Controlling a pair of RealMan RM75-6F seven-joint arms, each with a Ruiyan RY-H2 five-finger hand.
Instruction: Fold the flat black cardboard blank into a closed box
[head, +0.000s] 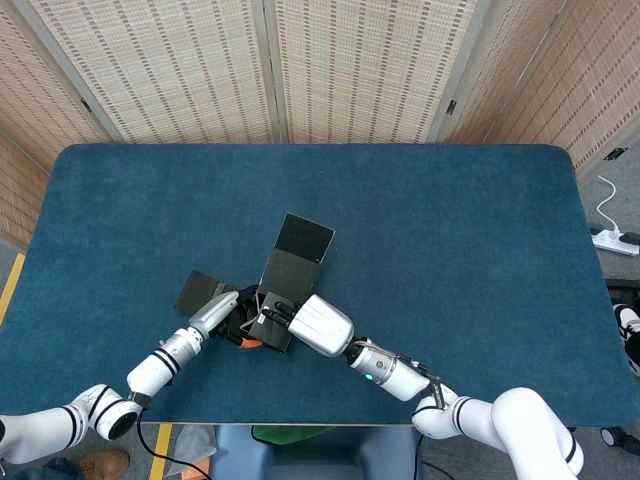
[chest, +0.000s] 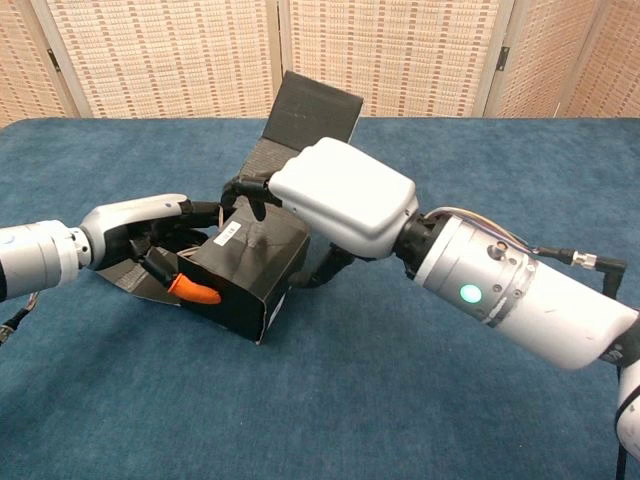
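The black box (chest: 250, 270) is found on the blue table (head: 450, 240), near the front edge and left of centre, resting on its base. Its body is already formed: four walls are standing and a squared shape is seen in the chest view, with a small white label on the near corner. The lid is not yet shut. A long flap (chest: 312, 110) is raised at the back and leans away from the body, and a side flap (head: 198, 290) lies flat on the table to the left.

The right hand (chest: 335, 195) is laid over the top of the box, with its dark fingers curled down over the far upper edge, so the box is held and pressed from above. The left hand (chest: 150, 235) is placed against the open left end, fingers bent around that end, an orange fingertip (chest: 195, 291) showing just above the lower edge (whether anything is being tucked inside cannot be told from these views). The box is judged to be gripped by both.

The task is judged to be well past half done. What is left appears to be the left end flap, and the back flap to be brought down and tucked in.
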